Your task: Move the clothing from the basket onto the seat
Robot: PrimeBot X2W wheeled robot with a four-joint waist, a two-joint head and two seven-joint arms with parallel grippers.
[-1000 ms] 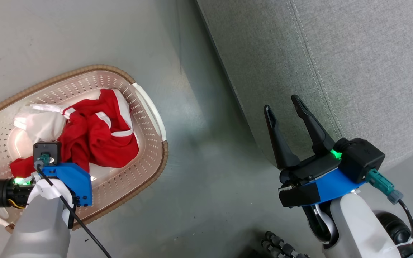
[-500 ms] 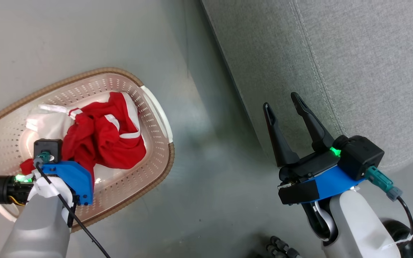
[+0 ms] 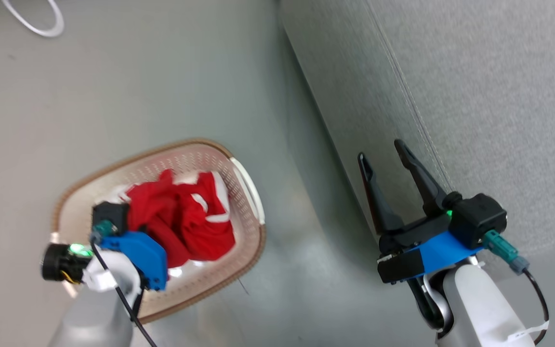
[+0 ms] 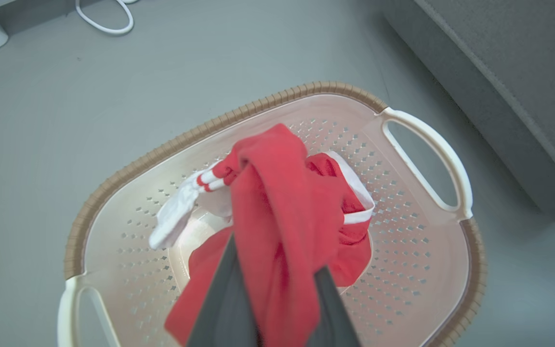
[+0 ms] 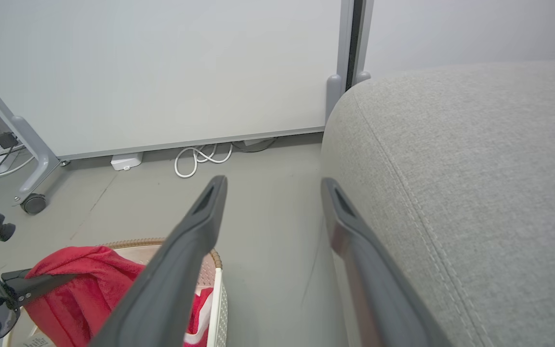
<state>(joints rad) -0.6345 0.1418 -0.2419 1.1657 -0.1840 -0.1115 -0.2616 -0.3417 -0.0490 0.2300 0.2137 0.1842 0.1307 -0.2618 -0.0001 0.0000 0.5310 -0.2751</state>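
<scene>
The cream perforated basket (image 3: pixel 254 243) with its brown rim (image 4: pixel 258 108) stands on the grey floor, left of the light-grey seat (image 3: pixel 489 96). My left gripper (image 4: pixel 277 260) is shut on the red clothing (image 4: pixel 282 202), which hangs bunched above the basket's bottom with a white striped end trailing down. In the head view the clothing (image 3: pixel 186 226) sits just beyond my left wrist. My right gripper (image 3: pixel 379 150) stands open and empty beside the seat's front edge (image 5: pixel 475 168); its fingers (image 5: pixel 200 226) frame bare floor.
A white cable (image 3: pixel 36 24) loops on the floor beyond the basket. A white panel on a wheeled frame (image 5: pixel 33 203) stands at the back, with more cables (image 5: pixel 200 156) and a small white box (image 5: pixel 126 161) at its foot.
The head camera has shifted, so the basket looks smaller and lower. The red clothing now hangs more gathered and raised from my left gripper. My right gripper keeps its open stance.
</scene>
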